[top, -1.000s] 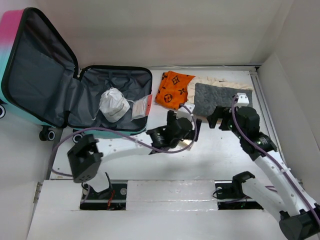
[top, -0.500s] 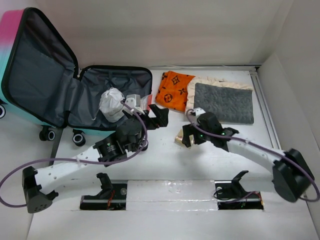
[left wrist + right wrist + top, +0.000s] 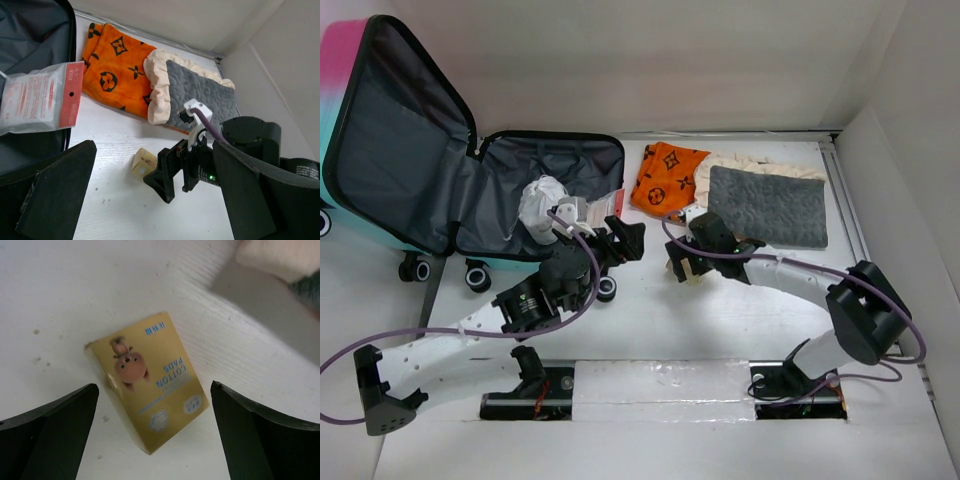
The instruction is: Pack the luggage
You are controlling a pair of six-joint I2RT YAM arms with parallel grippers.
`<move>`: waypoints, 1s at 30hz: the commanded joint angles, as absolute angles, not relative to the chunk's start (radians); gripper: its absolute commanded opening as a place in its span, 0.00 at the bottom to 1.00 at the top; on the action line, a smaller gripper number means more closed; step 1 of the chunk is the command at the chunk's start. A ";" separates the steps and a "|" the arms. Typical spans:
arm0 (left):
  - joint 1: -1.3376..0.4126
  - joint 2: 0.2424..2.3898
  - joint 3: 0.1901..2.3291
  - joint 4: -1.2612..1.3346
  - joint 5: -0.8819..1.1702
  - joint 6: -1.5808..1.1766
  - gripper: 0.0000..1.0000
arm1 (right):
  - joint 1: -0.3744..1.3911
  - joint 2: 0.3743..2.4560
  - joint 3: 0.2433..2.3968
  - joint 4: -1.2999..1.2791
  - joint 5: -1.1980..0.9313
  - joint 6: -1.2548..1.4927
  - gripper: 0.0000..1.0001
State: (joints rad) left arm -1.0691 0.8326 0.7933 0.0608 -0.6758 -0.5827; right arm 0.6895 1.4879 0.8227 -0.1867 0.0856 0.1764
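Observation:
The luggage (image 3: 390, 140) lies open at the far left, pink-and-teal lid raised, grey-lined base (image 3: 555, 165) flat. A white drawstring bag and a red-and-white packet (image 3: 40, 97) lie in the base near its right rim. A small gold cotton-pads box (image 3: 150, 385) lies on the table; it also shows in the left wrist view (image 3: 142, 162). My right gripper (image 3: 155, 435) is open and straddles the box, its fingers apart from it. My left gripper (image 3: 626, 240) is open and empty, beside the suitcase's right corner.
An orange patterned cloth (image 3: 665, 178) and a grey quilted mat with a cream frill (image 3: 765, 203) lie at the back centre-right. A white wall (image 3: 910, 200) bounds the right side. The suitcase's wheels (image 3: 415, 268) stand at its near edge.
My left gripper has drawn back left from the table's middle to the suitcase corner. My right gripper has come down-left from the grey mat to sit over the gold box.

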 commanded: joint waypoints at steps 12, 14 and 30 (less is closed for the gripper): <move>-1.063 0.799 0.778 0.057 -0.712 -0.584 1.00 | 0.758 1.626 0.931 -0.202 0.086 0.138 1.00; -1.063 0.799 0.778 0.057 -0.712 -0.584 1.00 | 0.758 1.626 0.922 -0.193 0.098 0.138 1.00; -1.063 0.632 0.778 0.271 -0.712 -0.511 1.00 | 0.767 1.509 1.141 -0.092 -0.090 0.196 0.42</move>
